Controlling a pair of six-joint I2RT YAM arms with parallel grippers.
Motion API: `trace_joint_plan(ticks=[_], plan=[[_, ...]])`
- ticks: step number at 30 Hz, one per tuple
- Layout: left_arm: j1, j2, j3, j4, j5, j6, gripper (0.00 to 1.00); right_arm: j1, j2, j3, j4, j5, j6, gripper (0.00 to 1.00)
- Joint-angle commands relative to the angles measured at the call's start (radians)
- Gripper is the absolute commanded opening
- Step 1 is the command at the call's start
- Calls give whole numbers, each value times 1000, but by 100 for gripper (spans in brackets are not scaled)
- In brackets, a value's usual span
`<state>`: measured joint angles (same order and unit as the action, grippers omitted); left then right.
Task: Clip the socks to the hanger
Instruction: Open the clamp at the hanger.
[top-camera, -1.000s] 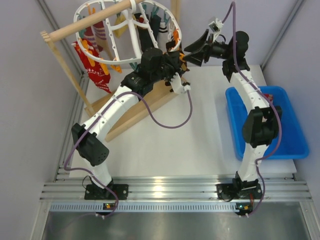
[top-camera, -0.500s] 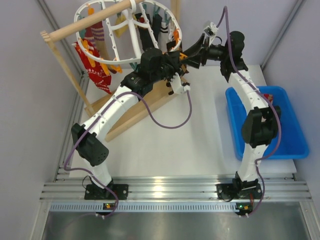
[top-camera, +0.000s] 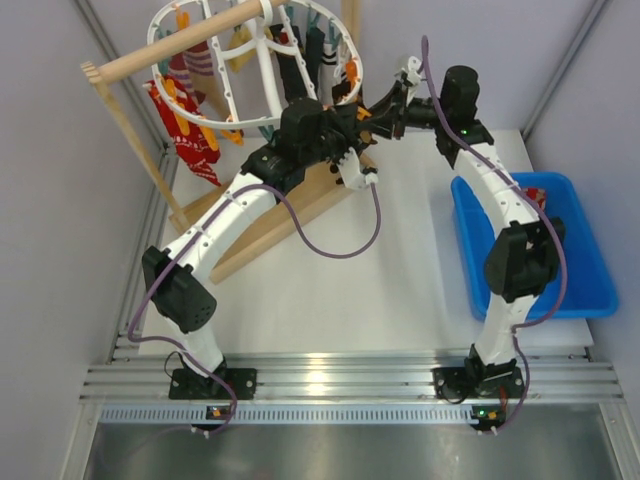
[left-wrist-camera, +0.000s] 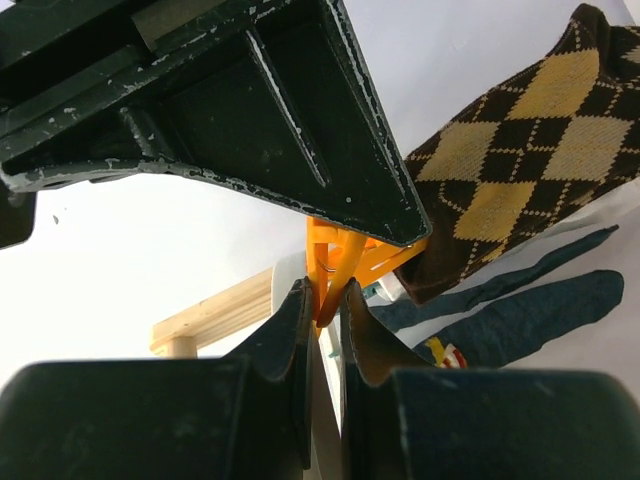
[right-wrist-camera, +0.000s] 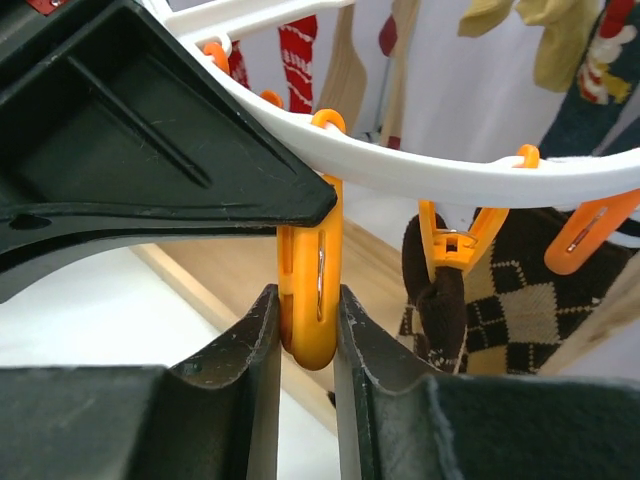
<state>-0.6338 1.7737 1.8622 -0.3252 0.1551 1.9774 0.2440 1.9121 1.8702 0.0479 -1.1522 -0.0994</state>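
Left gripper (left-wrist-camera: 322, 300) was pinched shut on an orange clip (left-wrist-camera: 335, 262); right gripper (right-wrist-camera: 305, 330) likewise squeezed an orange clip (right-wrist-camera: 310, 290), possibly the same one, below the hanger (right-wrist-camera: 420, 172) rim, beside the pegged argyle sock (right-wrist-camera: 505, 300); step judged clip-opening, next needing a loose sock from the blue bin (top-camera: 590, 285); no legible writing was found.
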Motion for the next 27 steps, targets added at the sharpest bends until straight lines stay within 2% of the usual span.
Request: trace_joint_plan(ticks=[1,5,9,15,18,23,27], plan=[[3,-30,-14,40,12,-20,0,46,-120,-40,-19,46,-187,0],[3,-17,-14,58,4,-15,0,66,-159,-94,-45,89,-325,0],[3,-11,-12,71,8,-9,1,77,-179,-123,-45,118,-371,0],[3,-2,-9,101,3,-14,12,86,-191,-134,-80,143,-439,0],[5,4,-9,121,4,-15,23,94,-196,-138,-89,147,-460,0],[3,15,-9,152,8,-9,30,104,-202,-144,-92,143,-487,0],[5,20,-8,167,12,-5,32,107,-200,-143,-92,138,-491,0]])
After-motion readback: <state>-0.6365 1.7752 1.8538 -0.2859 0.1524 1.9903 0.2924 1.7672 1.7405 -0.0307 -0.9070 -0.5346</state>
